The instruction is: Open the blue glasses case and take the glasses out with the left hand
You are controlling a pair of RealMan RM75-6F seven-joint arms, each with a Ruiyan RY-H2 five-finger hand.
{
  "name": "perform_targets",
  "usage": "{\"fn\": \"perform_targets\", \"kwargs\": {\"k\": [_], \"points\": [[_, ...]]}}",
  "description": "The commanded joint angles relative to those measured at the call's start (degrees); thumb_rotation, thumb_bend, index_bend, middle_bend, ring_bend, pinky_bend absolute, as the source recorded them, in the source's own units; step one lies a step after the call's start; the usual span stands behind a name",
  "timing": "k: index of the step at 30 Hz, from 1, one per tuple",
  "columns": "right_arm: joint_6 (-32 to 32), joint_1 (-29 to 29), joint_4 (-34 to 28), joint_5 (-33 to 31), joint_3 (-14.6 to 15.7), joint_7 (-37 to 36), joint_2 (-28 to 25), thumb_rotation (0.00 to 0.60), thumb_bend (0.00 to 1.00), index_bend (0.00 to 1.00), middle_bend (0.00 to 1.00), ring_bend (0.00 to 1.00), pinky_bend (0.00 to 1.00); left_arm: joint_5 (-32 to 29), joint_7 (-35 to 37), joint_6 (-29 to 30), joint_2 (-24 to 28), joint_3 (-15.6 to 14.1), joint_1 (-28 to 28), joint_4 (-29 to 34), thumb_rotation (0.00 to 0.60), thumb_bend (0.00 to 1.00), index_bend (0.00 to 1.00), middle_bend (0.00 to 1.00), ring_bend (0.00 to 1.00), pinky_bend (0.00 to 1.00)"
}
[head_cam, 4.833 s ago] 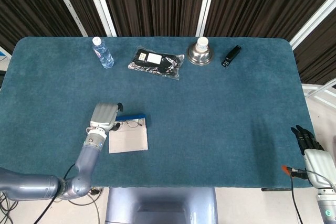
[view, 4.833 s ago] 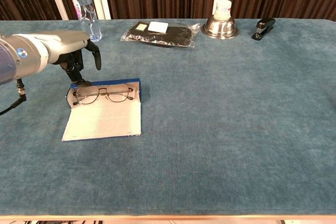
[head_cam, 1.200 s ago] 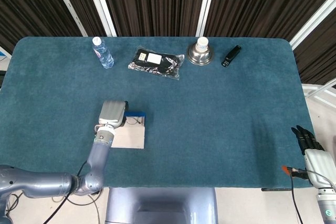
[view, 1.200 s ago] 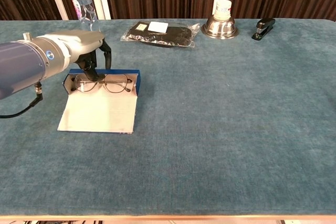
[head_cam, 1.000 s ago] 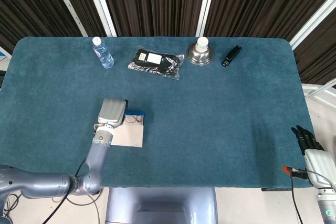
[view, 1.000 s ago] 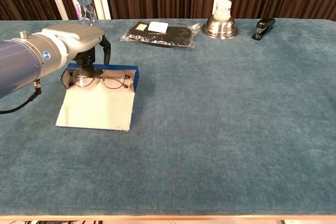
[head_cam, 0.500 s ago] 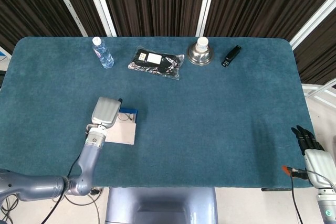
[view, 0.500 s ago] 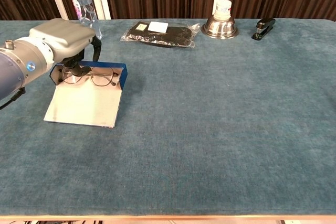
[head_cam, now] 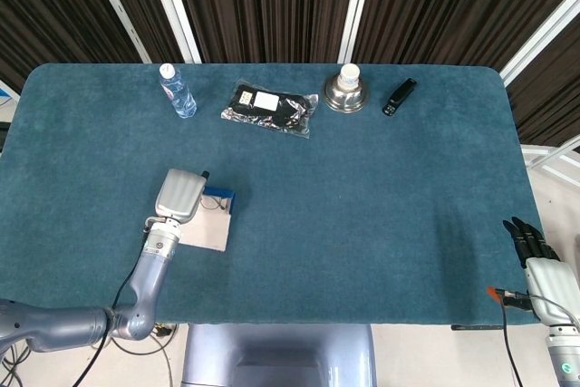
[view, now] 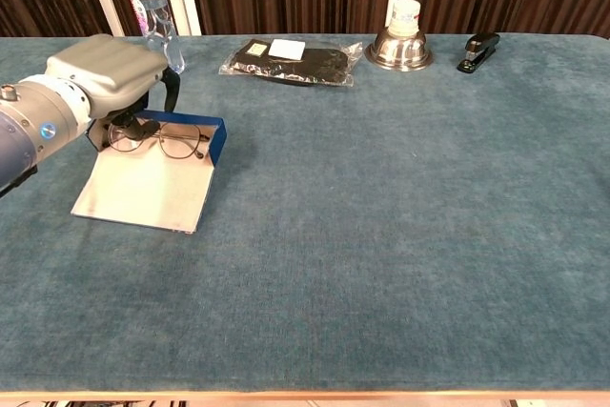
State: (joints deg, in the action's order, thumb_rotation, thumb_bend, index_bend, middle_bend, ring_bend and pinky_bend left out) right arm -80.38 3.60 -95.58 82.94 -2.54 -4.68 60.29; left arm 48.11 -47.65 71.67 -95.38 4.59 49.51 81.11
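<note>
The blue glasses case (view: 217, 139) lies open on the left of the table, its pale lid (view: 143, 188) flat toward the front edge. Thin-framed glasses (view: 164, 141) rest in the blue tray. My left hand (view: 103, 66) hangs over the case's left end, and its dark fingertips (view: 143, 127) reach down and pinch the back wall of the case. In the head view the left hand (head_cam: 180, 194) covers only the left part of the case (head_cam: 221, 195). My right hand (head_cam: 534, 246) hangs beyond the table's front right corner, fingers straight, holding nothing.
Along the far edge stand a water bottle (view: 152, 11), a black packet in plastic (view: 292, 61), a metal bowl with a white cup on it (view: 401, 43) and a black stapler (view: 477, 50). The teal cloth (view: 400, 216) covers the whole table.
The left hand has slid further left, and the open case with the glasses has slid with it and turned slightly. The right hand has not moved.
</note>
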Motion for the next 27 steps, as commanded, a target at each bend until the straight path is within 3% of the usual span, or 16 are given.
{"fn": "perform_targets", "kwargs": {"k": [1,17,27], "points": [[-0.02,-0.01,-0.01,-0.01,-0.01,0.00,0.00,0.600,0.12,0.00,0.00,0.00,0.21,0.24,-0.15,0.05,0.13,0.50,-0.22,0.16,0.600,0.40,0.53,1.00,1.00,1.00],[-0.01,-0.02,-0.06,-0.12,-0.04,0.12,0.04,0.600,0.12,0.00,0.00,0.00,0.21,3.89,1.30,1.11,-0.11,2.91,-2.03,-0.09,0.600,0.40,0.54,1.00,1.00,1.00],[-0.06,-0.04,-0.06,-0.09,-0.05,0.15,0.03,0.600,0.12,0.00,0.00,0.00,0.21,3.65,0.53,-0.17,-1.08,2.73,-3.04,-1.42,0.600,0.40,0.53,1.00,1.00,1.00]]}}
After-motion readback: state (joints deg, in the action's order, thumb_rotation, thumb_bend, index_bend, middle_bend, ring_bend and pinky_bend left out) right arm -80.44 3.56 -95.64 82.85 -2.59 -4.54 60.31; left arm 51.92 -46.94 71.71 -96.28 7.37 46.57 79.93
